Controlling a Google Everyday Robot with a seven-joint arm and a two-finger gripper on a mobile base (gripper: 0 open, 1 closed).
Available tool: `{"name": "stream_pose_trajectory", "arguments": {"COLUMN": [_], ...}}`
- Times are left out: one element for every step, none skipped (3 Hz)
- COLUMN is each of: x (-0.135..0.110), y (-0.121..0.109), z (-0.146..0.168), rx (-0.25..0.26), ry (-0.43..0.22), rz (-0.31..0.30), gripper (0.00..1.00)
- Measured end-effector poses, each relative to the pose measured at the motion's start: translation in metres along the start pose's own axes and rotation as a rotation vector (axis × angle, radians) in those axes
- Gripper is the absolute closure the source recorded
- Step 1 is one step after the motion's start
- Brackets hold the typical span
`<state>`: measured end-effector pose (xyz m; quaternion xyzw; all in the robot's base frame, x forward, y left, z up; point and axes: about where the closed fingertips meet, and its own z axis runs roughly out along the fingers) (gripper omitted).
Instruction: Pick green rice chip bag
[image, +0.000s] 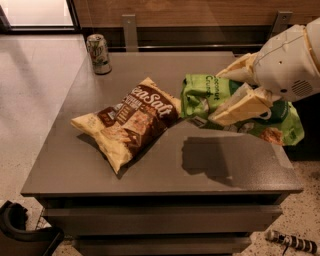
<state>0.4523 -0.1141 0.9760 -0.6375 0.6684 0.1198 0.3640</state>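
Note:
The green rice chip bag (202, 97) is crinkly bright green and hangs in the air above the right part of the grey table (150, 170), casting a shadow below it. My gripper (235, 92), with cream fingers (237, 107) on a white arm, comes in from the right and is shut on the bag's middle. The bag's right end (282, 127) sticks out past the arm. The arm hides part of the bag.
A brown-and-cream chip bag lettered "Salt" (127, 125) lies on the table's left-middle, its corner close to the green bag. A soda can (98, 53) stands at the back left corner. A dark object (20, 232) sits on the floor at lower left.

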Motion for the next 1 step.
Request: {"name": "stream_pose_trajectory", "arguments": {"x": [-0.0149], "y": [-0.0089], "z": [-0.0197], "rx": [0.057], "ry": [-0.06], "rz": [-0.063], "gripper": [1.0]}}
